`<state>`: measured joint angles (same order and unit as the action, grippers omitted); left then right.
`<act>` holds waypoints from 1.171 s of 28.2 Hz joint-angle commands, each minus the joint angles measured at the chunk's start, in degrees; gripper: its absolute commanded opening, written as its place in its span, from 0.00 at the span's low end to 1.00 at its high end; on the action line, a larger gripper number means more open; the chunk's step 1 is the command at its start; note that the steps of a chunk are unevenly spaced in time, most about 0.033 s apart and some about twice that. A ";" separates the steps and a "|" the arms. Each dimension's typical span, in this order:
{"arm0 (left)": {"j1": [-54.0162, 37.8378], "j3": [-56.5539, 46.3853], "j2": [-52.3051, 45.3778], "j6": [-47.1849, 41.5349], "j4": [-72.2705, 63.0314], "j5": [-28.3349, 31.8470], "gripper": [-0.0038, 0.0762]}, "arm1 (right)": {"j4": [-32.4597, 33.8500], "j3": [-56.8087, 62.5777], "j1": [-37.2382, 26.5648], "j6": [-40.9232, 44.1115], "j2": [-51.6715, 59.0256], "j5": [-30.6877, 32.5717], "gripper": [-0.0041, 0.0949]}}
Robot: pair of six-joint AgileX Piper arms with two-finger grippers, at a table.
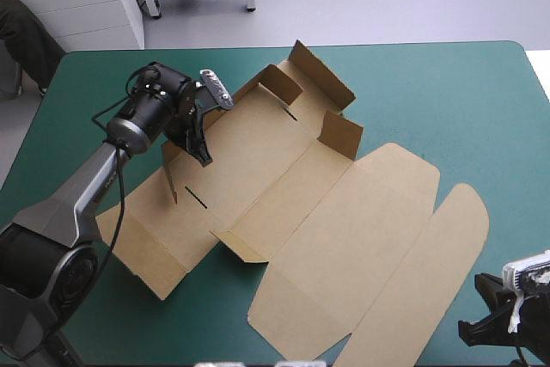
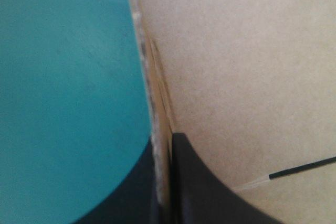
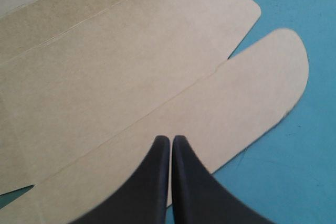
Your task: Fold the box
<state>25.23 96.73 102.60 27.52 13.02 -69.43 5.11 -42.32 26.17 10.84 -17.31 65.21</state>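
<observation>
Nearest you, your left arm (image 1: 77,204) extended over the teal-green table (image 1: 447,92) to the brown box (image 1: 292,186). It lay mostly flat at the table's middle, lid panels spread toward the near right corner. Short flaps (image 1: 296,75) stood up at its far end. Your left gripper (image 1: 201,150) held its black fingers (image 2: 205,182) clamped on the raised left wall (image 1: 171,174). Your right gripper (image 1: 490,320), fingers pressed together, sat near the rounded lid flap (image 1: 430,272).

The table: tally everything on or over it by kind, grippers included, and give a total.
brown cut-board box, some walls raised: 1
black fin-fingered grippers: 2, namely the left gripper, shut on a box wall, and the right gripper, shut and empty
Total: 3
</observation>
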 commanded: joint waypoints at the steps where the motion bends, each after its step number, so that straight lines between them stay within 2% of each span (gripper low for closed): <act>1: 5.22 1.99 -2.94 3.80 4.96 3.15 0.04 | 0.52 -1.28 -0.27 -0.05 -0.63 -2.74 0.04; 7: 11.49 1.99 -3.41 4.02 11.00 6.50 0.04 | -0.45 -1.28 -0.27 -0.05 -0.63 -2.45 0.04; 14: 14.29 1.99 -3.41 2.49 20.11 10.68 0.04 | -2.20 -1.28 -0.27 -0.05 -0.63 -2.45 0.04; 21: 18.81 0.29 -4.10 -3.87 28.84 13.97 0.04 | -2.10 -1.28 -0.27 -0.17 -0.63 -2.45 0.04; 25: 23.17 -6.05 -6.74 -10.75 36.95 19.05 0.04 | -2.01 -1.28 -0.27 -0.25 -0.63 -2.45 0.04; 27: 26.27 -12.04 -9.80 -17.83 45.95 22.45 0.04 | -2.01 -1.28 -0.27 -0.25 -0.63 -2.45 0.04; 32: 30.05 -21.12 -14.21 -26.54 57.75 25.23 0.04 | -2.01 -1.28 -0.27 -0.25 -0.63 -2.45 0.04; 33: 30.78 -24.13 -15.38 -30.63 62.45 25.51 0.04 | -2.01 -1.28 -0.27 -0.25 -0.63 -2.45 0.04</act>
<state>54.90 74.14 91.56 2.35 65.39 -45.17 2.76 -42.32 26.17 10.84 -17.31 65.95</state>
